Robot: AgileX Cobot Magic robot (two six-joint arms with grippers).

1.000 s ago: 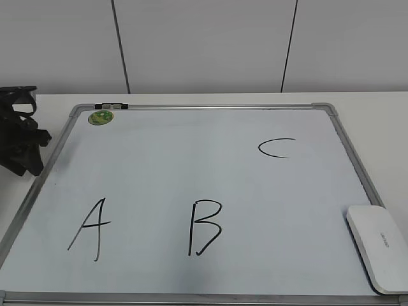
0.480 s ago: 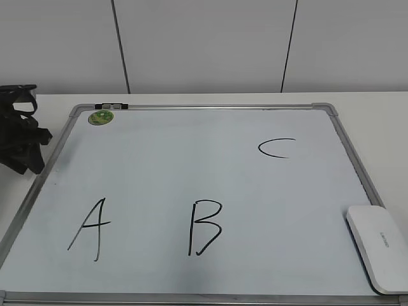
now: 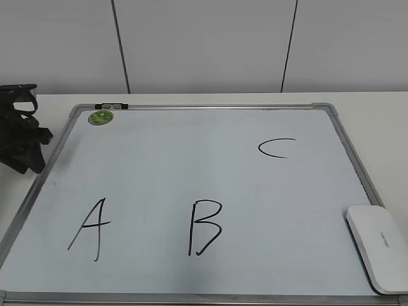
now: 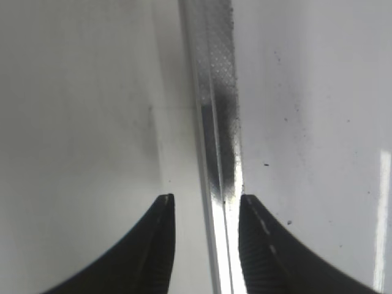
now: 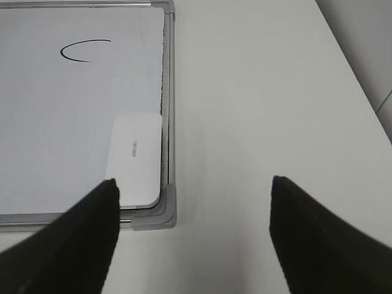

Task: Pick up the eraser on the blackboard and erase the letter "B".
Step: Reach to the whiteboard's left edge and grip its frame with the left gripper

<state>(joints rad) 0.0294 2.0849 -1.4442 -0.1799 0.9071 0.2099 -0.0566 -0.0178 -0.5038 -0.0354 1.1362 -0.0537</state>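
Note:
The blackboard (image 3: pixel 210 106) is a pale board in a silver frame, lying flat on the table. The black letter "B" (image 3: pixel 204 226) is at its near middle. The white eraser (image 3: pixel 379 245) lies in the board's near right corner and also shows in the right wrist view (image 5: pixel 135 159). My right gripper (image 5: pixel 195 182) is wide open and empty, above the table just right of that corner; it is out of the exterior view. My left gripper (image 3: pixel 19 137) is at the board's left edge, open, with its jaws (image 4: pixel 205 199) astride the frame rail (image 4: pixel 217 122).
A slanted "A" (image 3: pixel 89 228) is at the near left and a flat "C" (image 3: pixel 275 148) at the far right. A round green magnet (image 3: pixel 101 117) sits in the far left corner. White table (image 5: pixel 257 92) extends right of the board; a wall stands behind.
The left arm has shifted very slightly at the board's left edge. The eraser and the letters are unchanged.

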